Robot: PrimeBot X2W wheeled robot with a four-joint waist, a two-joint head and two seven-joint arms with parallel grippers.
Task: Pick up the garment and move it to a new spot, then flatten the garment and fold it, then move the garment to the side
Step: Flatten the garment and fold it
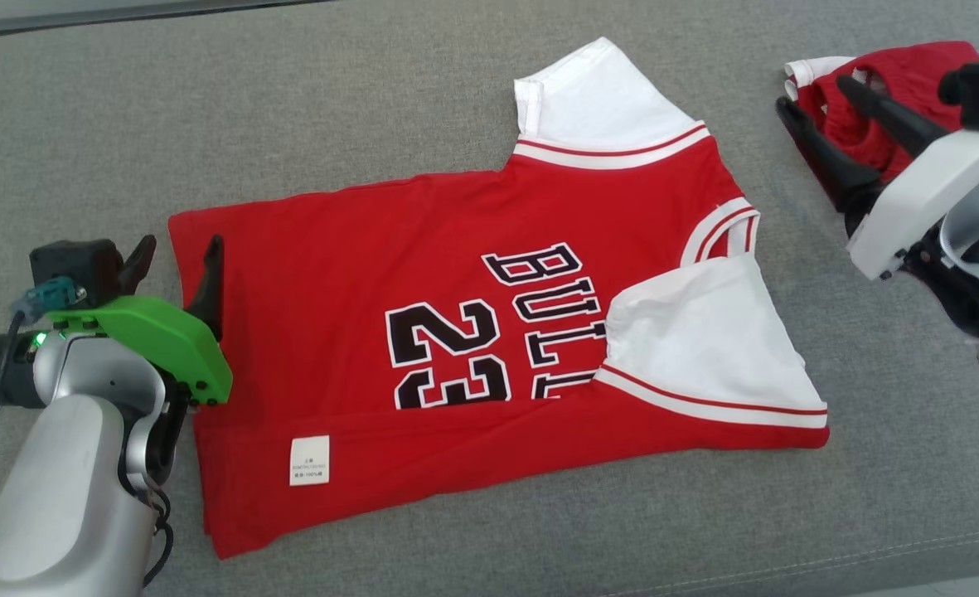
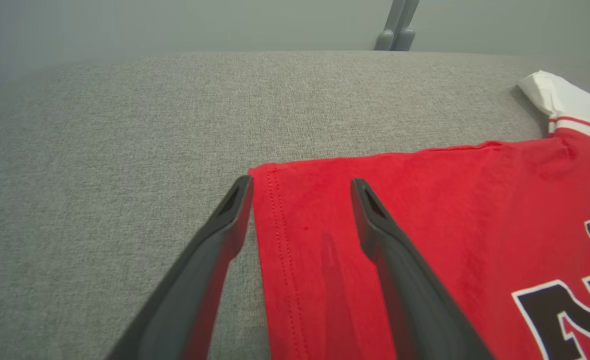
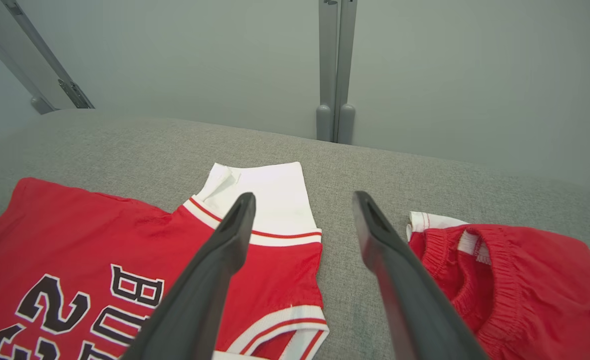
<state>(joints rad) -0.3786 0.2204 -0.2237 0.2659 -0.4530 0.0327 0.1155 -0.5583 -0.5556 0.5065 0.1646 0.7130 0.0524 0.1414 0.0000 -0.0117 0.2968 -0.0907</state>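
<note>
The garment (image 1: 331, 274) is a red jersey with white sleeves and black "BULLS 23" lettering, lying flat and sideways on the grey cushion (image 1: 373, 99). Its near long edge is folded over, showing a white label (image 1: 309, 460), and the near sleeve (image 1: 705, 348) lies across the chest. My left gripper (image 1: 181, 249) stands open at the hem's far corner. In the left wrist view the garment's hem (image 2: 285, 240) runs between the left gripper's (image 2: 299, 187) fingers. My right gripper (image 1: 814, 93) hangs open at the upper right, past the collar end; in its wrist view part of the far sleeve (image 3: 270, 195) shows in the distance between the fingers.
A pair of red shorts (image 1: 912, 75) with white trim lies crumpled at the far right, under my right gripper, and appears in the right wrist view (image 3: 524, 280). The cushion's front seam (image 1: 870, 555) runs along the lower right. A grey wall with metal posts (image 3: 334, 75) stands behind.
</note>
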